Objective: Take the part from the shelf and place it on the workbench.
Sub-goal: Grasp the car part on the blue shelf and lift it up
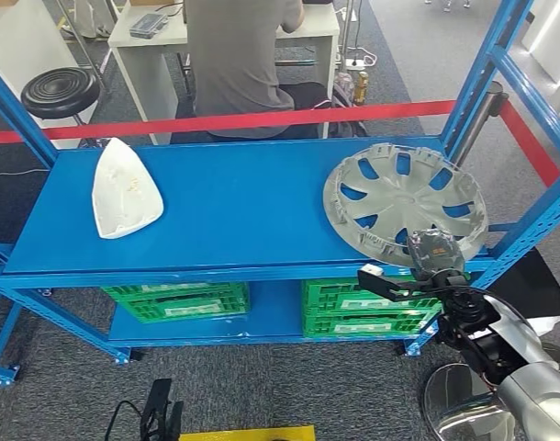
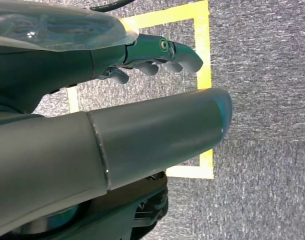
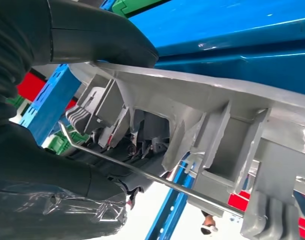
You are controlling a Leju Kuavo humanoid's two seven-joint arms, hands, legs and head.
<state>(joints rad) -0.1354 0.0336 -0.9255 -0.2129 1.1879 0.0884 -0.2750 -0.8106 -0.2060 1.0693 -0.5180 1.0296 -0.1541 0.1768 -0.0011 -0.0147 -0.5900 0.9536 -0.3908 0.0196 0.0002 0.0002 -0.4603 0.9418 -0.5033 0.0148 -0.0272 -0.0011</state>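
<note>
- A blue metal shelf (image 1: 215, 197) stands on grey carpet, with a red barrier strip behind it and a person seated at a white desk beyond; green crates (image 1: 176, 300) sit on the lower tier.
- The part, a silver wheel cover (image 1: 402, 197), lies flat on the shelf's top tier at about 3 o'clock in the head view, its near rim overhanging the front edge.
- The right hand (image 1: 430, 262) is at that near rim. In the right wrist view the thumb lies under the rim and the fingers (image 3: 83, 117) reach over the ribbed side, closing on it.
- The left hand (image 2: 158, 52) hangs above a yellow floor marking, fingers loosely apart, holding nothing.
- Progress, as I judge it: the grasp is being made; lifting, carrying and setting down on the bench all remain.
- The cover is round, so it has no long axis; one face points up.
- A white shell-shaped part (image 1: 123, 190) lies at 9 o'clock, its tip pointing toward 12.
</note>
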